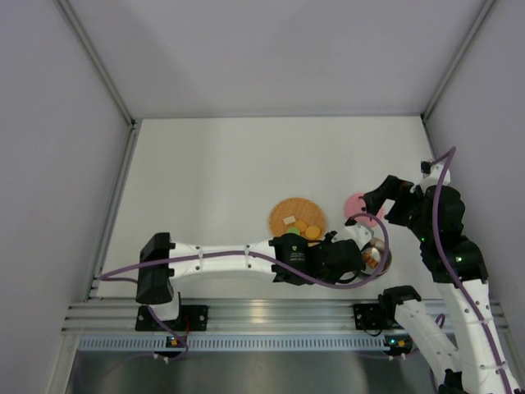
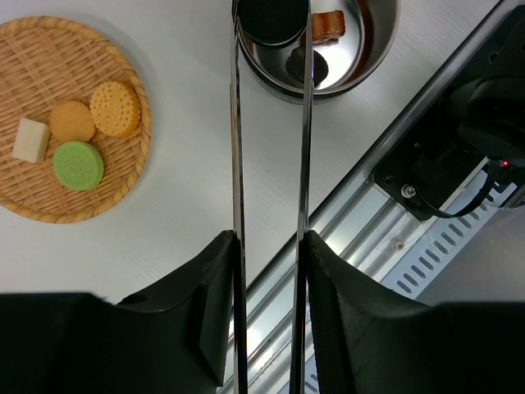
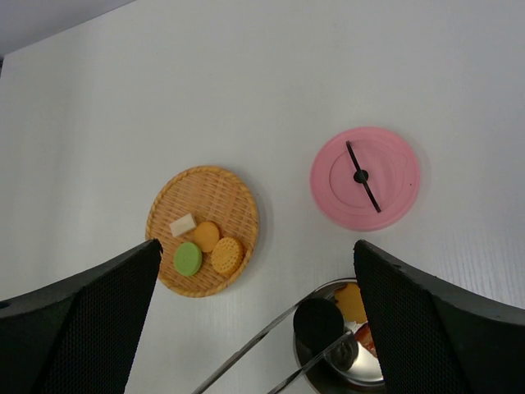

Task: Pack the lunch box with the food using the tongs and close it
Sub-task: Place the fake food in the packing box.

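Right wrist view: what's on the desk [image 3: 246,82]?
— Right end effector [image 3: 256,246] spread wide above it. Left end effector [image 2: 269,242] pinching the tongs [image 2: 237,148].

And smaller?
— Woven mat [image 3: 209,185] bearing four food pieces [image 3: 187,258]. Pink lid [image 3: 394,193] lies apart. Lunch box [image 2: 373,41] at the desk's near edge, dark piece [image 2: 271,20] between tong tips above it.

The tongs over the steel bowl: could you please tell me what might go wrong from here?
The dark piece pinched in the tongs hangs near the lunch box rim, so if released now it might bounce out onto the table. The slim tongs could also twist between the left fingers and knock the lunch box.
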